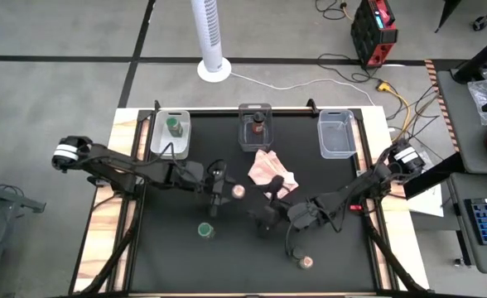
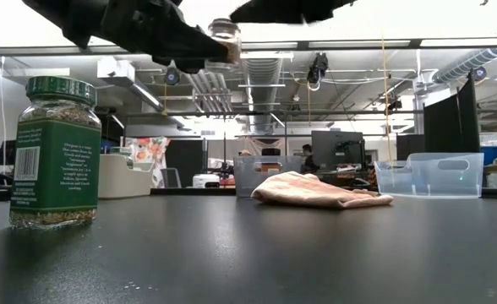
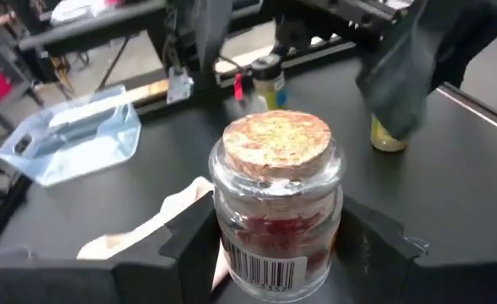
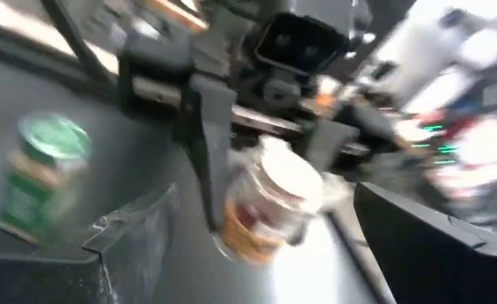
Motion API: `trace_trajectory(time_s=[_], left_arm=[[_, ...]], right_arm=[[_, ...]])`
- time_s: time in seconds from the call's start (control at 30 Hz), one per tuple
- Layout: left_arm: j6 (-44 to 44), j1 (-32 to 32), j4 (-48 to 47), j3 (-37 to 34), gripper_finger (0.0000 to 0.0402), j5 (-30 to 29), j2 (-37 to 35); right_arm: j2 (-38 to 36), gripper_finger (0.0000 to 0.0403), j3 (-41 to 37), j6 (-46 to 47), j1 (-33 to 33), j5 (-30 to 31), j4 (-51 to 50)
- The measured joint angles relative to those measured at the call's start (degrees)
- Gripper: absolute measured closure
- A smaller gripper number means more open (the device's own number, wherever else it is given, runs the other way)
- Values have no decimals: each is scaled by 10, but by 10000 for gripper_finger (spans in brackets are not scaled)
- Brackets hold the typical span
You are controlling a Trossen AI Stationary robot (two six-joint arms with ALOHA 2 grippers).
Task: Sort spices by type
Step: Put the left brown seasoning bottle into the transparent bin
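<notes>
My left pincer [image 3: 270, 253] is clamped on the cork-topped jar [image 3: 274, 203], low in the middle of the left wrist frame, lifted off the surface [image 3: 451, 186]. I think the glass is light, hard, slippery and could break, so I squeeze its round sides. It has a barcode; I cannot read any words. Farther off, my right pincer [image 1: 268, 219] hangs wide apart, holding nothing.

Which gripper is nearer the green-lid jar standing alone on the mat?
Left. The left gripper, shut on a cork-lid jar, hangs just above the green-lid jar and slightly toward the bins. The right gripper, open, is farther off to its right.
</notes>
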Motion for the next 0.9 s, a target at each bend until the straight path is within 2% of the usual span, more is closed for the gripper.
trace_trajectory(time_s=[0.07,0.17,0.33,0.9], left_arm=[[7,-6,10,0,217,0,3],[12,-15,20,0,217,-1,4],[16,-22,23,0,217,-22,4],[15,-22,25,0,217,-28,4]], right_arm=[[0,59,0,43,-16,-49,2],[1,66,0,95,-40,-74,-7],[1,78,-1,121,-67,-153,1],[2,156,1,119,-83,-167,14]])
